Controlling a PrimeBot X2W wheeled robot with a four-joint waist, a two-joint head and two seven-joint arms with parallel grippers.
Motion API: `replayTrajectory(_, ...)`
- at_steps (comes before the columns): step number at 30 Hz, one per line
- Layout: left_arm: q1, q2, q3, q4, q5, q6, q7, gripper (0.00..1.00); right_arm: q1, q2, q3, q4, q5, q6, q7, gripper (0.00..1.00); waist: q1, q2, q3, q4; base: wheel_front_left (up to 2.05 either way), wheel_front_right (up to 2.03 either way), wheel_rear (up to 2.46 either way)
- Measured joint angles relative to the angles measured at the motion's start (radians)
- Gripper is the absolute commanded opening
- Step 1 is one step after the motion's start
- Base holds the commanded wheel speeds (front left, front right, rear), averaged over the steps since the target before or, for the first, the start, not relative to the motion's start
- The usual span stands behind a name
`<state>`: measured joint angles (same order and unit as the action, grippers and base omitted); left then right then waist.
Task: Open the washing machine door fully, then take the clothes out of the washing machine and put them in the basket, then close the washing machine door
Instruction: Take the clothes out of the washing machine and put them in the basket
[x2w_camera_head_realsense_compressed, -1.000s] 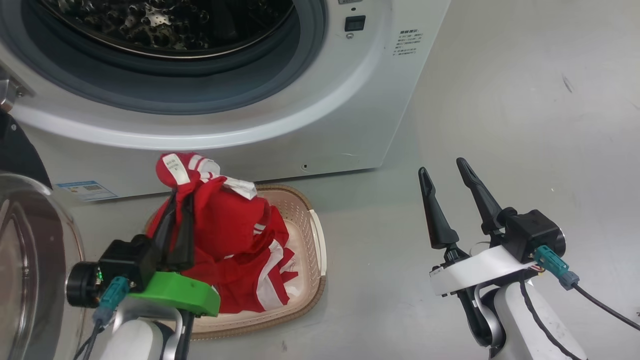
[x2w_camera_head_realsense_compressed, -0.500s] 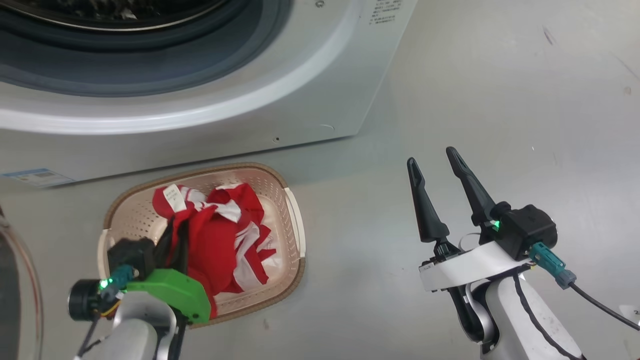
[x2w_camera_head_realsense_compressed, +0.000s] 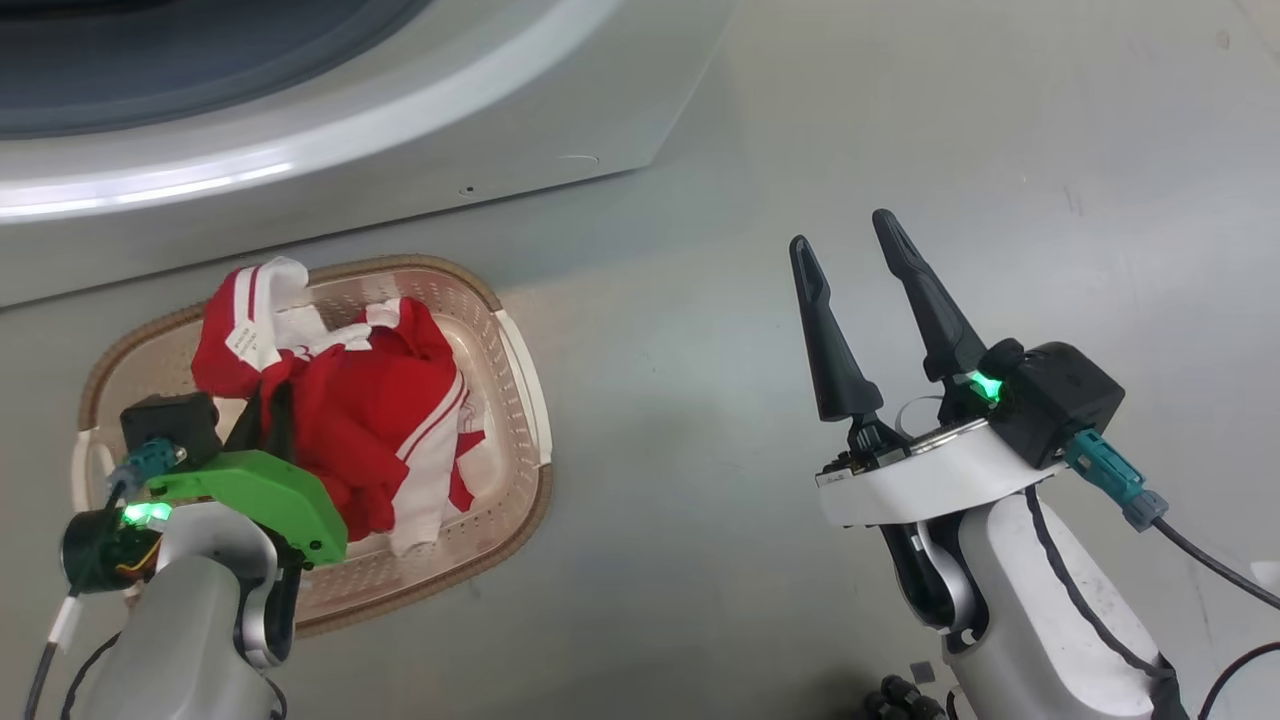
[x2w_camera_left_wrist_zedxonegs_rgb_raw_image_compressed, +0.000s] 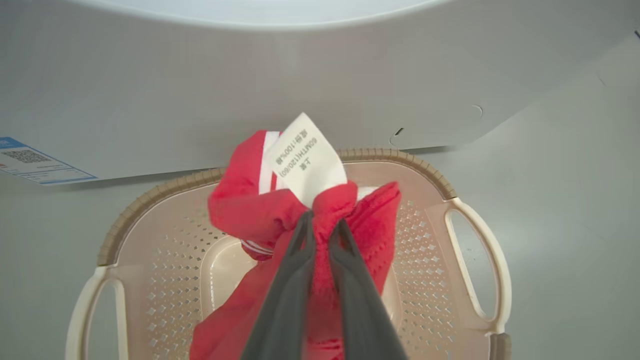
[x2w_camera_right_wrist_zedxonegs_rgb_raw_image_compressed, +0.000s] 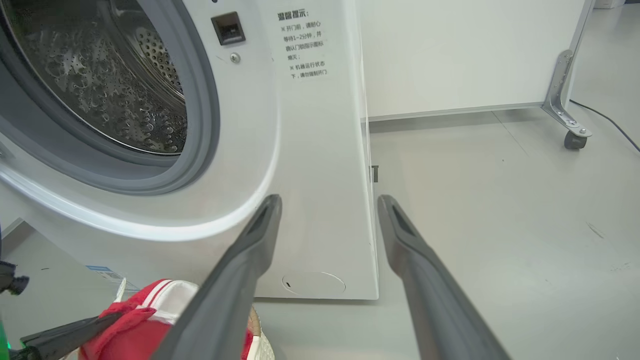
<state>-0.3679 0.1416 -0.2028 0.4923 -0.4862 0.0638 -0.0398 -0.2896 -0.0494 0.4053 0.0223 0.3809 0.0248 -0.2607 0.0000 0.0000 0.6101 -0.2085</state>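
Smooth grey floor (x2w_camera_head_realsense_compressed: 700, 420) is stretching under everything in the head view, with the washing machine (x2w_camera_head_realsense_compressed: 420, 140) standing just behind the basket (x2w_camera_head_realsense_compressed: 525, 400). The clothes (x2w_camera_head_realsense_compressed: 380, 420) are lying heaped inside the basket, their lower folds resting on its bottom while the upper bunch is being held above its rim by the left gripper (x2w_camera_head_realsense_compressed: 268, 400). The right gripper (x2w_camera_head_realsense_compressed: 842, 232) is hanging well apart from the basket, over bare floor on the robot's right of it. In the left wrist view, the left gripper's fingers are standing almost together, pinching a red fold directly above the basket's middle, and a white care label (x2w_camera_left_wrist_zedxonegs_rgb_raw_image_compressed: 305, 157) is sticking up past the fingertips. In the right wrist view, the right gripper's fingers are spread wide with nothing between them, and the drum (x2w_camera_right_wrist_zedxonegs_rgb_raw_image_compressed: 115, 85), above and behind the basket, is looking empty as far as its visible part goes. Judging from this, opening and unloading are looking done and the garment is arriving in the basket; letting go of it and closing the washing machine door are what is remaining.
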Motion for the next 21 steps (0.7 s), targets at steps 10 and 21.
replayTrajectory(10, -0.085, 0.007, 0.007, 0.173, -0.042, -0.038, 0.067, 0.00, -0.055, 0.000, 0.016, -0.013, 0.016, -0.009, 0.000, 1.00, 0.0000, 0.0000, 0.104, -0.053, 0.00, 0.00, 0.00)
replayTrajectory(21, -0.157, 0.005, 0.037, 0.312, -0.092, -0.071, 0.084, 0.47, -0.076, 0.000, 0.020, 0.004, 0.025, -0.018, 0.000, 1.00, 0.0000, 0.0000, 0.129, -0.081, 0.00, 0.00, 0.00)
